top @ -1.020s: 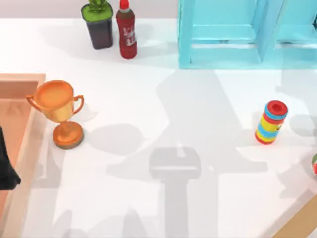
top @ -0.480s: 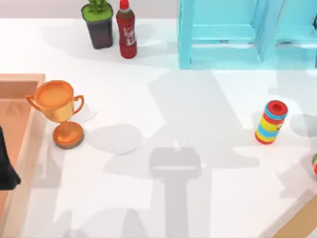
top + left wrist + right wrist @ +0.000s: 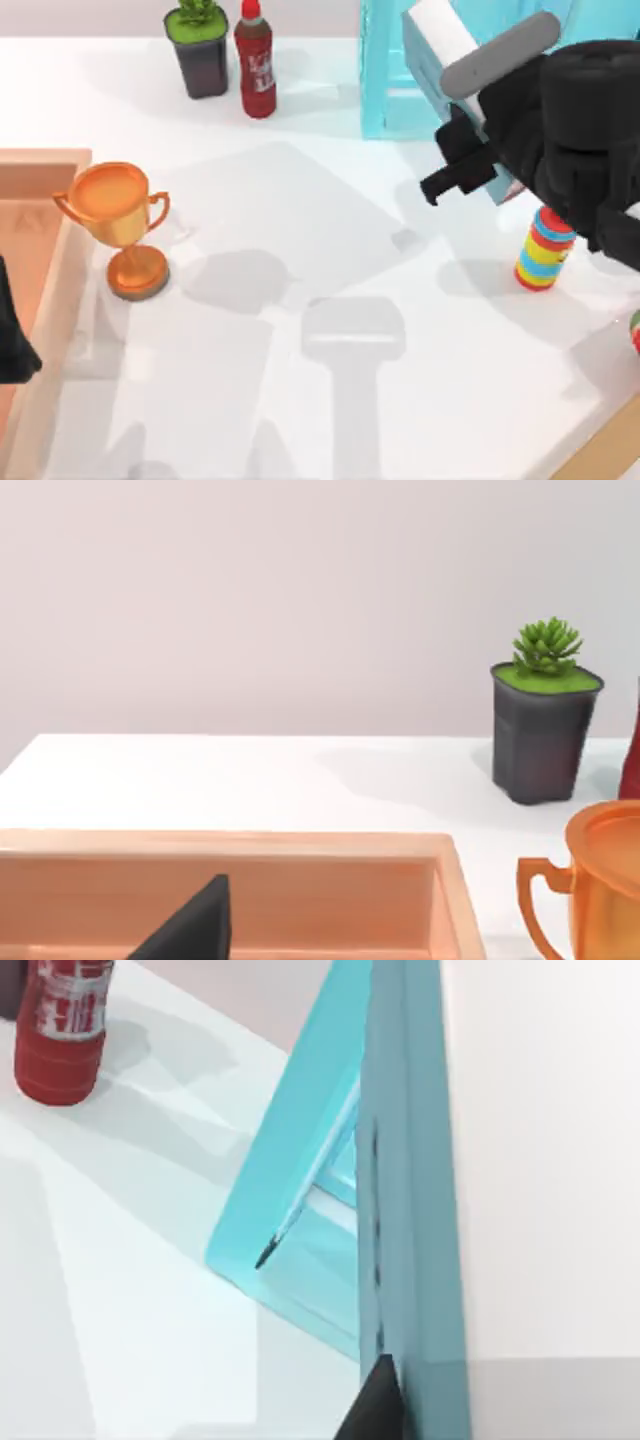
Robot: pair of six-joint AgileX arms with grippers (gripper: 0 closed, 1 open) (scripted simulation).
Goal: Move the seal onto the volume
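Right gripper (image 3: 445,172) hangs above the counter (image 3: 300,200) by the shelf unit (image 3: 385,90); it is holding a book. In its grip tilts the teal, white-edged volume (image 3: 438,35). The left gripper (image 3: 12,345) is parked over one tray (image 3: 45,160). The top view also shows one trophy (image 3: 118,215), one plant (image 3: 200,45), one bottle (image 3: 255,65) and one striped cylinder (image 3: 543,255). The right wrist view shows the volume's teal face (image 3: 410,1160).

Rendered tabletop test scene, not a real room: plain white table (image 3: 300,300), blank wall, assorted props — trophy (image 3: 118,225), potted plant (image 3: 200,45), red bottle (image 3: 255,65), turquoise shelf (image 3: 390,90).
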